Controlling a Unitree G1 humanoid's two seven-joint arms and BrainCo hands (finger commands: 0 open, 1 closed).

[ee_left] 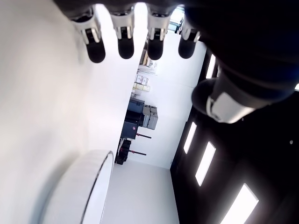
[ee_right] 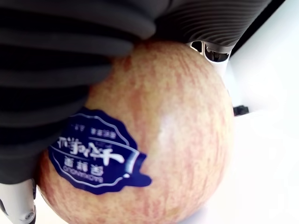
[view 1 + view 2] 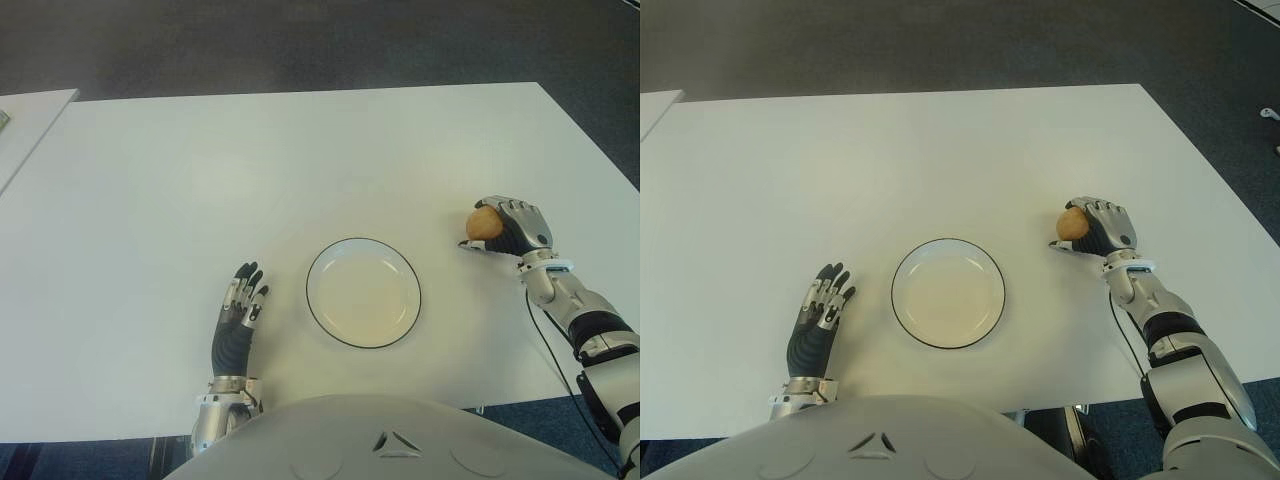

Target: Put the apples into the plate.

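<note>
Bare table [image 3: 440, 250] lies between the right hand [image 3: 505, 232] and the plate [image 3: 363, 292].

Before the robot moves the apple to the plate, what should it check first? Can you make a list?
1. Apple held by the right hand: ok, the fingers wrap around it.
2. Plate free to take the apple: ok, nothing lies in it.
3. Path from the right hand to the plate: ok, only bare white table shows between them.
4. Left hand out of the way: ok, it shows left of the plate, fingers straight and holding nothing.
5. Apple lifted off the table: cannot tell from these views.
6. Other apples to fetch: cannot tell, only one is in sight.
</note>
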